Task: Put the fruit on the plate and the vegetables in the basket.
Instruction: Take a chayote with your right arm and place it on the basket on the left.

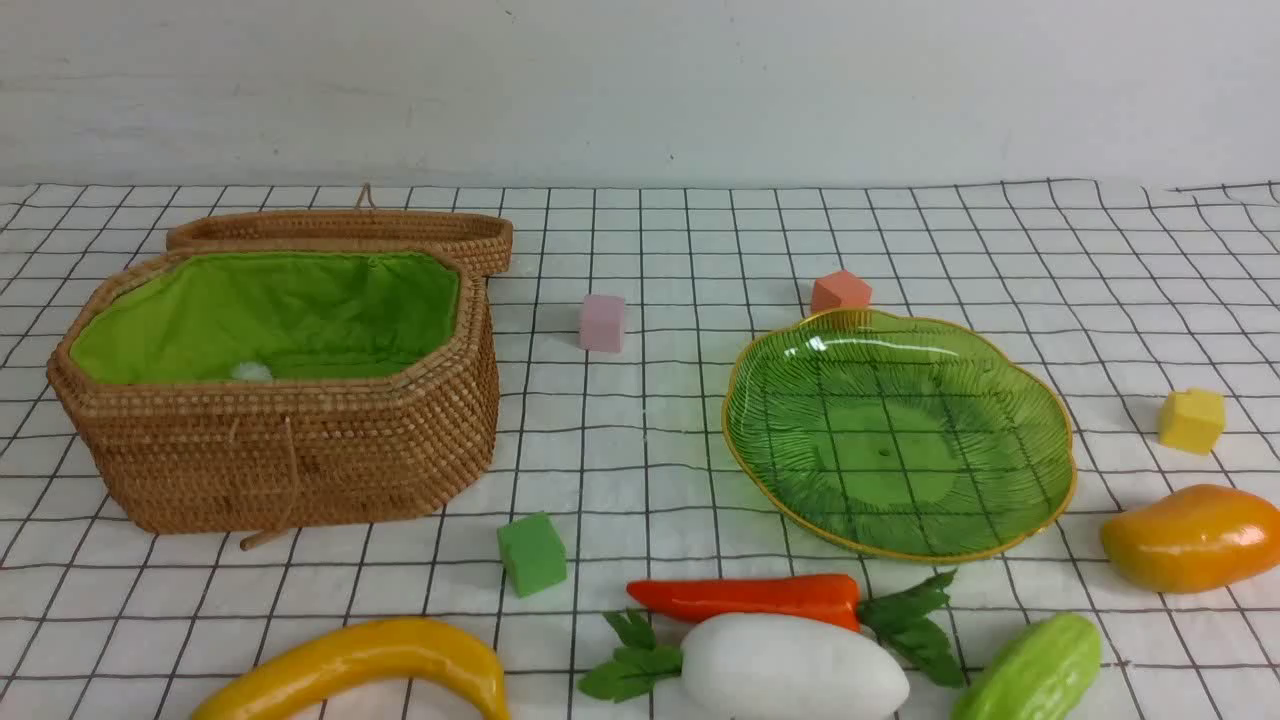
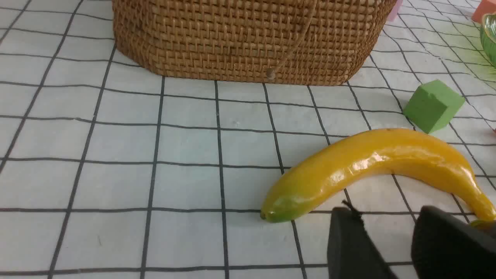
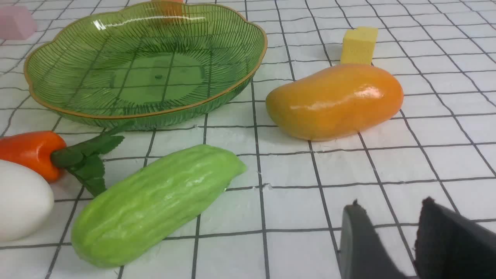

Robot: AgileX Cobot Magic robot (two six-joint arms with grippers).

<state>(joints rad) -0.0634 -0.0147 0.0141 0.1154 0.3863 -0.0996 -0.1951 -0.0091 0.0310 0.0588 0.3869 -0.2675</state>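
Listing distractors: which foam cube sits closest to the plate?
The orange cube, just behind the plate's far rim; pink cube, green cube and yellow cube lie well away.

No readable text anywhere as far as I can see. No labels, brand names, numbers or signs in any of the three views. The basket point(image 1: 300, 460) is plain weave and the plate point(image 1: 900, 440) only has its ribbed pattern. The cloth point(image 1: 640, 440) on the tabletop is just a black grid on white.
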